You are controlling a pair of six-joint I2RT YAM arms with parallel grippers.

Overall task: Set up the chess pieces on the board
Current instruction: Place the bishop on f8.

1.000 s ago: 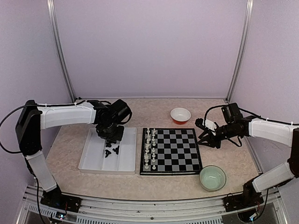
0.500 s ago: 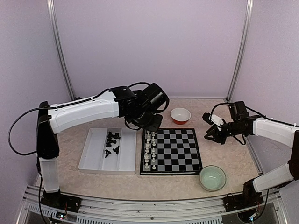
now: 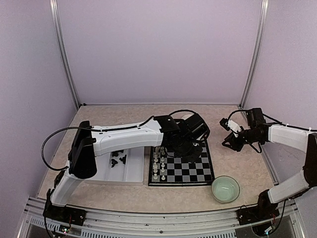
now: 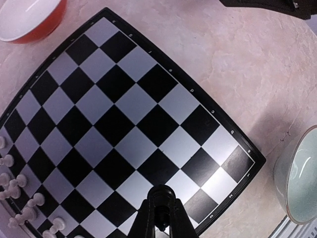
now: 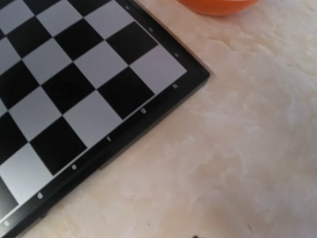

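The chessboard (image 3: 195, 168) lies mid-table and also shows in the left wrist view (image 4: 129, 104) and the right wrist view (image 5: 74, 74). White pieces (image 3: 158, 158) stand in its two left columns. My left gripper (image 3: 190, 148) hovers over the board's right half. In the left wrist view it (image 4: 161, 218) is shut on a small black chess piece (image 4: 162, 206), above squares near the board's right edge. A few black pieces (image 3: 119, 159) lie in the white tray (image 3: 131, 171). My right gripper (image 3: 229, 139) is open and empty, over the table right of the board.
A pale green bowl (image 3: 225, 188) sits off the board's near right corner, also in the left wrist view (image 4: 302, 183). A red bowl (image 4: 29, 20) stands behind the board, mostly hidden by my left arm from above; its rim shows in the right wrist view (image 5: 218, 6).
My left arm has swung from the tray rightward across the board, carrying the black piece. My right gripper has drawn back to the right, away from the board.
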